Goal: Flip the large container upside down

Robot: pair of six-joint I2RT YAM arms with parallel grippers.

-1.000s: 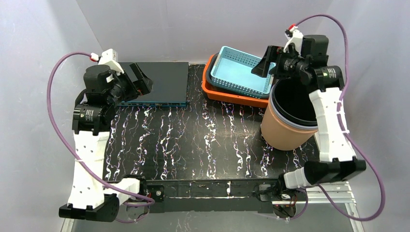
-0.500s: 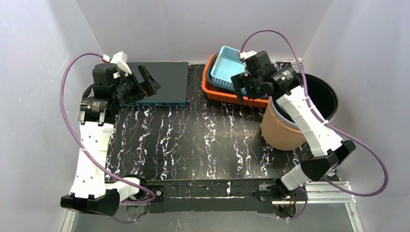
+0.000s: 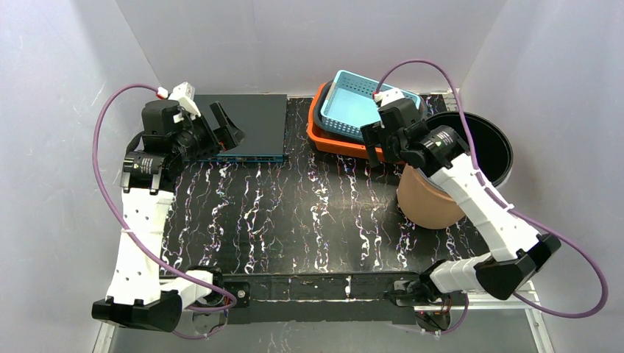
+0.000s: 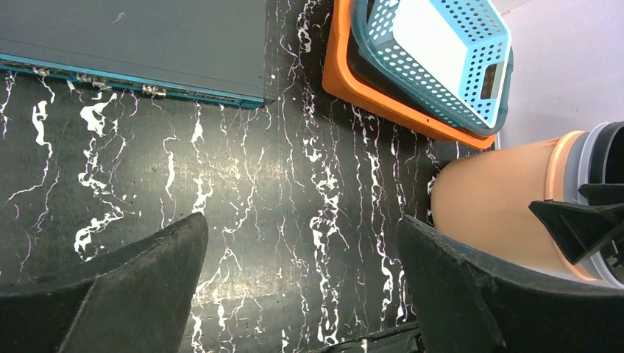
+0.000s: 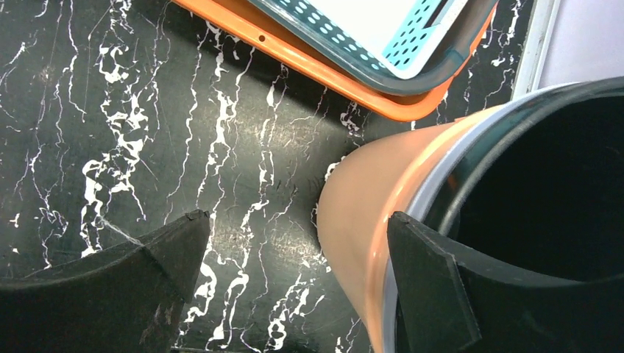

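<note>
My right fingers (image 5: 434,294) stand wide apart and empty, with the upright container (image 5: 360,220) showing its orange wall between them, rim by the right-hand finger. My left fingers (image 4: 118,294) are spread too, empty over the surface (image 4: 294,220), the container well off to their right. Beyond sit an orange tray (image 5: 294,55) and a blue basket (image 5: 346,40).

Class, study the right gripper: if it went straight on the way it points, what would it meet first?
The right gripper, open, would probably meet the large container first: one finger hangs over its rim, the other over bare table. Depth is unclear.
</note>
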